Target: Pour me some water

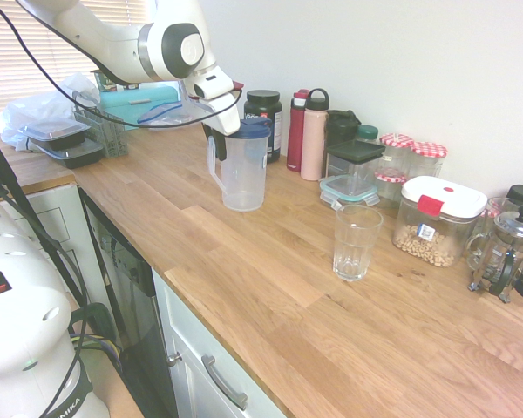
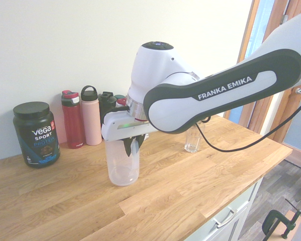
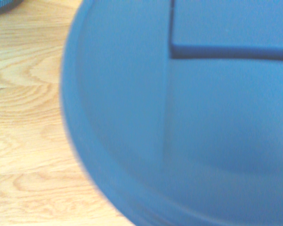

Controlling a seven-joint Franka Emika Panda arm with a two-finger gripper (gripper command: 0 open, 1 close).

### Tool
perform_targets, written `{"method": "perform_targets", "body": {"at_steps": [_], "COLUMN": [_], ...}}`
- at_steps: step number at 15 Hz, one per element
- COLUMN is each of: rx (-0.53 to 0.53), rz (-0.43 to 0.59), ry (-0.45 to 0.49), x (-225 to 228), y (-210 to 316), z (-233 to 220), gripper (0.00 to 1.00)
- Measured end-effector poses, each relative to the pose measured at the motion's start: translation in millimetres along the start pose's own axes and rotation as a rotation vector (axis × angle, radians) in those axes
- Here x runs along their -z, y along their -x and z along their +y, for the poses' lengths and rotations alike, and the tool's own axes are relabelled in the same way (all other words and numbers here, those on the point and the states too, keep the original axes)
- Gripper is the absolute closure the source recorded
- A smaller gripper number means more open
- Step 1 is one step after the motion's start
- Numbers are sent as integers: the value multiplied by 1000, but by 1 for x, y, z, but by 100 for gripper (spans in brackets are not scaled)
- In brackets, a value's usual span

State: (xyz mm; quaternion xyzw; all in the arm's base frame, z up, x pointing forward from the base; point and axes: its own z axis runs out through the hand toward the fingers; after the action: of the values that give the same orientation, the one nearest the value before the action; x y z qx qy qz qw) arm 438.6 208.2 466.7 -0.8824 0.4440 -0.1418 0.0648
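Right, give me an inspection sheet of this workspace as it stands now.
Surface: wooden countertop, dry as far as seen.
Job's things: clear jug with blue lid, upright; empty glass upright, apart from it.
Clutter: protein tub, red bottle, pink bottle, lidded containers, French press, along the wall.
End effector: at the jug's handle side; closed on the handle.
Cables: black cable hanging off the arm.
Surroundings: white wall, cabinet drawers below.
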Motion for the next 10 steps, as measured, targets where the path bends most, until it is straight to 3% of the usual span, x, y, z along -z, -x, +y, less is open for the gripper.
{"method": "perform_targets", "body": {"at_steps": [5,10], "rx": [20,254], "rz": [2,-88], "ry": [35,173], "x": [8,49], "y": [6,12], "z": [6,42], "gripper": [0,0]}}
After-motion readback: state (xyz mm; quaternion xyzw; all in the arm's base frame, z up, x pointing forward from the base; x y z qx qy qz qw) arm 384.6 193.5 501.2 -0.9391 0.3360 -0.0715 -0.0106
